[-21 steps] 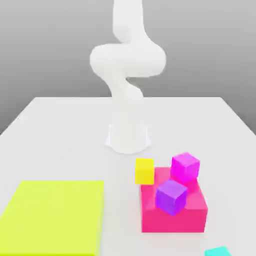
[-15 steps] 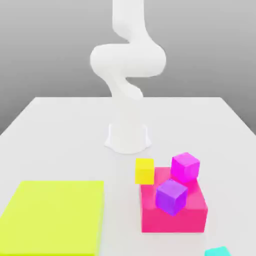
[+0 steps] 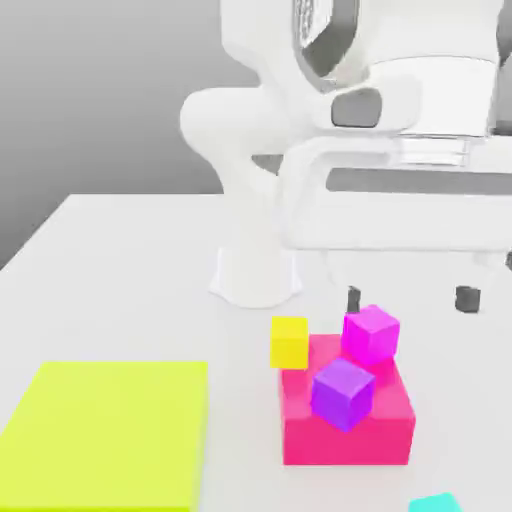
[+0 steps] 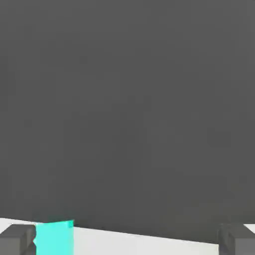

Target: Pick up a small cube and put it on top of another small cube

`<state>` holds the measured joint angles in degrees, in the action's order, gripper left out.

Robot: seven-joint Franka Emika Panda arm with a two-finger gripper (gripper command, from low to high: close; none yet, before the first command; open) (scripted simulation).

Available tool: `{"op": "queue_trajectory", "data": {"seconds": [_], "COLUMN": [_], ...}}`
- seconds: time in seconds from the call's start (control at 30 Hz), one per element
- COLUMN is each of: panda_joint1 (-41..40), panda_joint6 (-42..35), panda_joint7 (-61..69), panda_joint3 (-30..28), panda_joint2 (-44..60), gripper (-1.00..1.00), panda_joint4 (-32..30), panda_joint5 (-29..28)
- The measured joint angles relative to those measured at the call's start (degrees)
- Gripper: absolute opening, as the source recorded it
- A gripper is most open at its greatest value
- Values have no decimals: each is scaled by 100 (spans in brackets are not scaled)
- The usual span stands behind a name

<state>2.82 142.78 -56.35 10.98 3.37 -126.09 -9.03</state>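
Pincer spread wide and empty, upper right of the exterior view, presumably leaving room for a cube!

A simulated tabletop robot setup, not a furnished room: below the gripper spreads a plain white table with 4 bright, untextured cubes and 2 flat-coloured blocks; behind the gripper stands a blank grey backdrop.

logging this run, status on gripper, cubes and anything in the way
gripper open, nothing between its fingers; no small cube stacked on another, purple cube and magenta cube crowd the red block
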Motion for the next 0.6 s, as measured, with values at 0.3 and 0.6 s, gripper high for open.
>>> {"op": "queue_trajectory", "data": {"seconds": [0.3, 0.6], "panda_joint1": [352, 617], "panda_joint6": [440, 1147], "panda_joint7": [-254, -465], "panda_joint3": [126, -88], "panda_joint2": [1839, 3012], "gripper": [0, -100], "panda_joint4": [208, 441], "panda_joint5": [-131, -379]}}
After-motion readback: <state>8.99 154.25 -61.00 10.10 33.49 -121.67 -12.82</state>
